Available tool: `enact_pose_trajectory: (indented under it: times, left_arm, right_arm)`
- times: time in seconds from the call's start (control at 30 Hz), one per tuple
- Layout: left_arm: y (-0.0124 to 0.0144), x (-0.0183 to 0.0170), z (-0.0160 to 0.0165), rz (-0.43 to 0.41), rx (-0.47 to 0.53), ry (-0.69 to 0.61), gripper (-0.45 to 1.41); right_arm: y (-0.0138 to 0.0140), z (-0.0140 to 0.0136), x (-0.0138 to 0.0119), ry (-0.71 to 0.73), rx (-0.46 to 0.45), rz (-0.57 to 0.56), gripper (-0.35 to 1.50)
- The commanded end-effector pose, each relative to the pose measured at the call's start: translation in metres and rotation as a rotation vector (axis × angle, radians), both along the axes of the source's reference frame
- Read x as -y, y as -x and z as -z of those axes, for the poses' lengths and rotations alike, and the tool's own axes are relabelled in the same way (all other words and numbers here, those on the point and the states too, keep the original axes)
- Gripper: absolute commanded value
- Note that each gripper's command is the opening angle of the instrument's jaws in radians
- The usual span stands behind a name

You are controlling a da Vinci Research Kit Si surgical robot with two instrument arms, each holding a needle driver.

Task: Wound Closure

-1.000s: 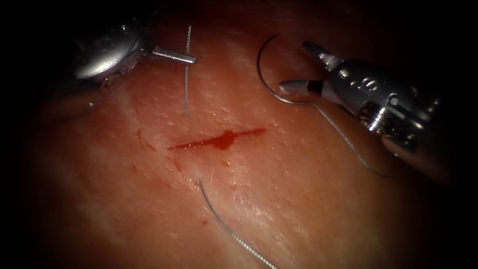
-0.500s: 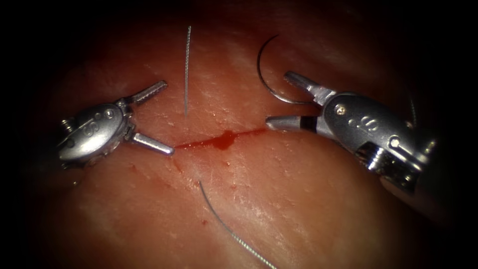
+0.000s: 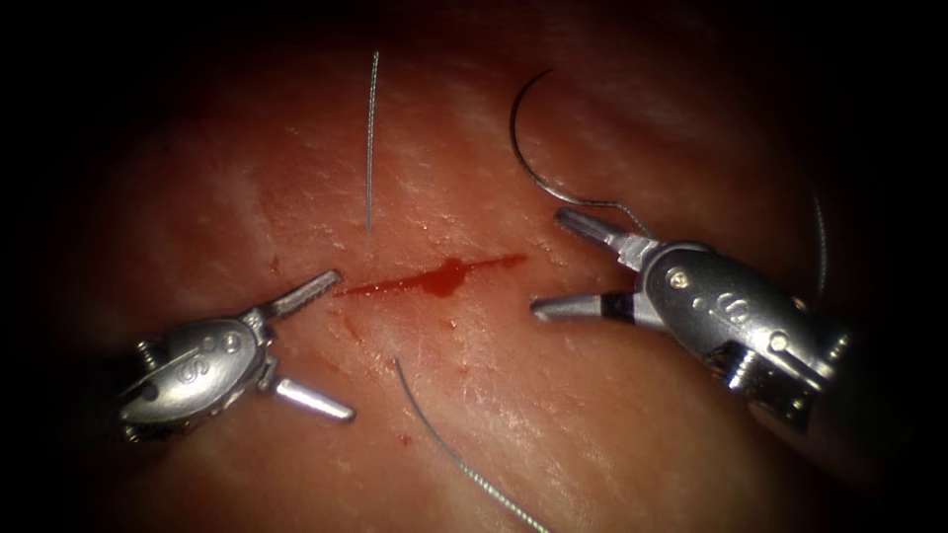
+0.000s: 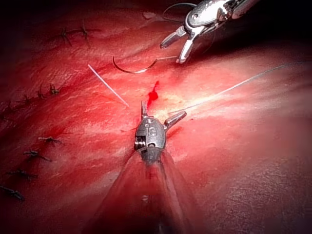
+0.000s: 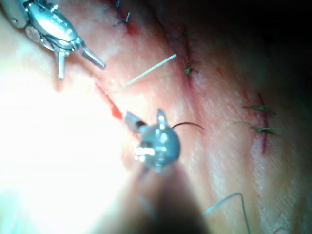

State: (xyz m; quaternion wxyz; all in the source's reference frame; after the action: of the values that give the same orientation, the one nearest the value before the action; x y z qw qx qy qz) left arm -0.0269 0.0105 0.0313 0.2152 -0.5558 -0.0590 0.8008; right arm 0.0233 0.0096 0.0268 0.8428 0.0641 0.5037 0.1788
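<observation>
Steel curved needle (image 3: 528,163) flat on tissue (image 3: 612,415); both pincers agape, empty.

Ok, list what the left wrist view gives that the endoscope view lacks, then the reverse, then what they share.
Left wrist view: older stitched cuts across the tissue.
Endoscope view: the toothed face on a finger of the left pincer.
Shared: the open cut with red fluid, thread, the needle lying free on the tissue above the cut's right part, and the left and right pincer both open, holding nothing.
</observation>
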Motion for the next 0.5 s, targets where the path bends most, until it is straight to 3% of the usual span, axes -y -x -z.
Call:
enact_pose_trajectory:
  times: [0.03, 0.3, 0.5]
  left_arm:
    - [0.0009, 0.0002, -0.0003, -0.021, 0.000, 0.012, 0.72]
    - [0.0045, 0.0029, 0.0018, -0.116, -0.042, 0.069, 0.72]
    - [0.0081, 0.0061, 0.0028, -0.223, -0.134, 0.118, 0.72]
  right_arm:
    - [-0.0003, -0.0002, -0.0004, 0.004, 0.002, -0.002, 1.09]
    - [0.0005, 0.0002, 0.0010, -0.010, 0.014, 0.049, 1.06]
    - [0.0013, 0.0000, 0.0009, -0.012, 0.021, 0.043, 1.06]
